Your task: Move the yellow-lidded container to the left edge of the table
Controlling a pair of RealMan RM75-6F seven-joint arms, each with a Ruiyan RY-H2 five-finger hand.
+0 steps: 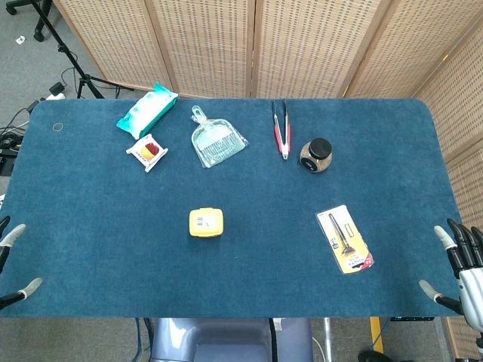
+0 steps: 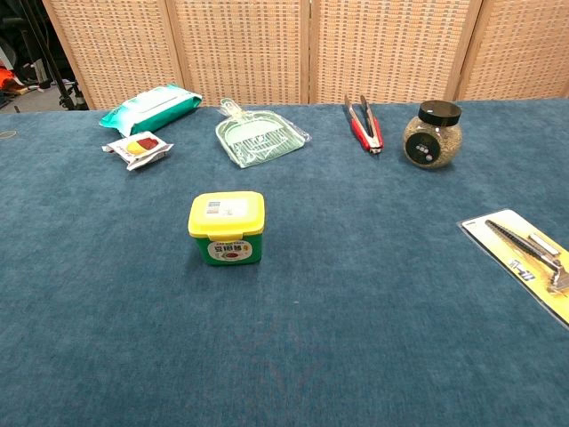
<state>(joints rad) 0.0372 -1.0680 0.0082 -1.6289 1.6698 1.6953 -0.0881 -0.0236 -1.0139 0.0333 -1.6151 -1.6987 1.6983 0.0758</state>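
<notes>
Blue table (image 1: 90, 226) | wicker screens (image 1: 302, 45) | yellow-lidded container (image 1: 206, 222) central | both robot hands released

Yellow-lidded container (image 1: 206, 222): small squat tub, yellow lid shut, upright, label facing front; stands near table centre, untouched.

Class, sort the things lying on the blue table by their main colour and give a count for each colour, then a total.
Green or teal: 2, the wipes pack and the dustpan
Yellow: 2, the yellow-lidded container and the carded tool
Red: 1, the tongs
Black-lidded: 1, the jar
White with red: 1, the small packet
Total: 7
</notes>
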